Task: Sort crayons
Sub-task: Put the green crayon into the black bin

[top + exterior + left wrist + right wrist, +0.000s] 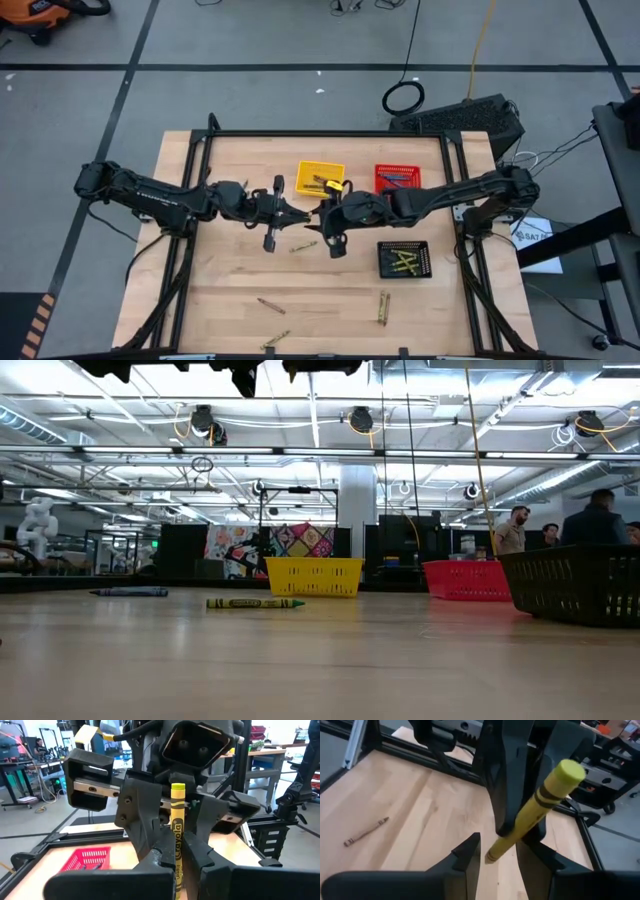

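Observation:
Above the middle of the table my two grippers meet tip to tip. My left gripper (304, 213) is shut on a yellow crayon (178, 820) that stands upright. My right gripper (497, 854) faces it, open. Its fingers stand on either side of the crayon's pointed lower end (491, 855) with a gap showing on both sides. Loose crayons (303, 246) (270, 305) (383, 307) lie flat on the wood. In the low view an olive crayon (255, 603) and a blue one (130, 592) lie on the table. My left gripper pinches the yellow crayon between its two fingers on the lower part of its wrapper (177, 851), nearer the pointed end than the flat one. The fingers come in level from the table's left and lie across it. The crayon is upright, flat end (570, 770) up, clear of the table.
A yellow basket (320, 178) and a red basket (397, 179) stand at the far middle. A black basket (404, 259) holding yellow-olive crayons stands at the right. Another crayon (275, 340) lies near the front edge. People stand in the room beyond the table.

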`<state>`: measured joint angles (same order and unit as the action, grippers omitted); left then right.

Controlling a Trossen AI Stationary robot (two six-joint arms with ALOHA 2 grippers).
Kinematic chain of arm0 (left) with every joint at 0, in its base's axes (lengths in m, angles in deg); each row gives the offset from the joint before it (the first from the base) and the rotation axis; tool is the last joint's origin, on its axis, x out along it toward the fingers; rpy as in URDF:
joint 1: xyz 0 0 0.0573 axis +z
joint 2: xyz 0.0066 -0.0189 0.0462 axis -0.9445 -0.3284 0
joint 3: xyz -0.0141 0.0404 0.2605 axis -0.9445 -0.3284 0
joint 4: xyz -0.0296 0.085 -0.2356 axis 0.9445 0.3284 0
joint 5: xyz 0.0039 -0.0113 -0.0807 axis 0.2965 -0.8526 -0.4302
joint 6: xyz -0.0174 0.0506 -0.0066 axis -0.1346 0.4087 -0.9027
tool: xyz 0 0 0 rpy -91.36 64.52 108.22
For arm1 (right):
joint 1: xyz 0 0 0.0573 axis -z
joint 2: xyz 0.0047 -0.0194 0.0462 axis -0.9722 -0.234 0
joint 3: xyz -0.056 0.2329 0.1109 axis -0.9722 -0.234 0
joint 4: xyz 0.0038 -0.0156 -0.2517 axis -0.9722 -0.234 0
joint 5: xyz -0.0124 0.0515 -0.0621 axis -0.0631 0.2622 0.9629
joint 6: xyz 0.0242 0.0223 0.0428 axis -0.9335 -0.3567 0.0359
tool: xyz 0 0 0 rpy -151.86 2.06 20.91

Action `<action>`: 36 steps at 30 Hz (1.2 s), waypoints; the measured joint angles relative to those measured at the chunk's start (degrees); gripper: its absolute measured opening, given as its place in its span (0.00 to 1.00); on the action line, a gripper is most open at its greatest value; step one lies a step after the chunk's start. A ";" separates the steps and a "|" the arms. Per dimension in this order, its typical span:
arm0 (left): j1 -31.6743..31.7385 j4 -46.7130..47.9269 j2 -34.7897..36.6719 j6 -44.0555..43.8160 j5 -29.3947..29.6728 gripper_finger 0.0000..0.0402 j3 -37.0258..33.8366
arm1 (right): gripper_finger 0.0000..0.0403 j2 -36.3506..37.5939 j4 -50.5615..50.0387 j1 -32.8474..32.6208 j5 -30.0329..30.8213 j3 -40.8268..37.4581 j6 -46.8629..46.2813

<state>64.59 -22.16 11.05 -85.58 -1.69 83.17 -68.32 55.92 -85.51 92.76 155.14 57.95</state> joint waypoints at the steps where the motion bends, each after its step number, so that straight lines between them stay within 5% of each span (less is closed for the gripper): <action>1: 0.00 0.02 0.00 0.00 0.00 0.01 0.00 | 0.28 -0.32 0.41 0.00 -0.01 0.00 0.13; 6: 0.00 0.24 0.00 0.84 0.00 0.01 0.01 | 0.24 -1.48 1.10 0.02 -0.02 0.00 0.40; 13: -0.04 0.82 0.00 1.62 -0.35 0.01 0.02 | 0.03 -1.44 1.45 0.07 0.04 -0.02 -0.32; 24: 0.00 4.21 0.00 2.86 -0.13 0.02 0.02 | 0.01 -1.42 -2.50 0.00 0.07 -0.01 -4.74; 36: 0.26 10.15 0.02 2.87 0.20 0.16 0.02 | 0.01 -1.38 -18.27 -0.64 0.01 -0.02 -16.46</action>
<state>64.85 -12.00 11.07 -82.70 -1.49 83.19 -69.69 37.64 -86.15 92.76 155.11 41.49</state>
